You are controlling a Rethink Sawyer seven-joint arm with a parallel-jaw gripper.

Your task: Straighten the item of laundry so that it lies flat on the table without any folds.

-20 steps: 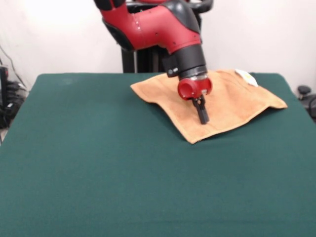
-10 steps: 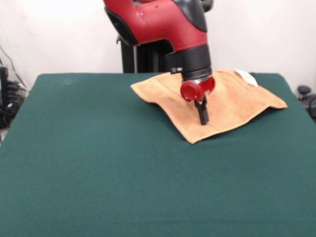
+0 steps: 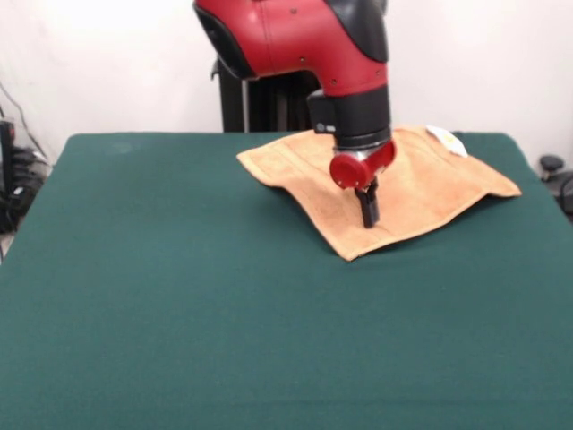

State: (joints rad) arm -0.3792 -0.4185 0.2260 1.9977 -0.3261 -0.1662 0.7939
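Observation:
The item of laundry (image 3: pixel 421 193) is an orange-tan towel spread at the far right of the dark green table (image 3: pixel 179 296), with a small white tag (image 3: pixel 446 139) at its far edge. Its near corner (image 3: pixel 349 255) points toward the camera, and the right side rises in a low ridge. My gripper (image 3: pixel 368 215) hangs over the towel's near-left part, its black fingers pressed together and shut, tips at or just above the cloth. Whether any cloth is pinched between them does not show.
Dark cables and equipment (image 3: pixel 13 179) sit off the table's left edge. A dark object (image 3: pixel 555 170) lies beyond the right edge. The towel's right corner (image 3: pixel 512 190) comes close to the table's right side.
The arm has shifted slightly right and the wrist has straightened, so the gripper points more steeply down. The towel keeps its shape and place.

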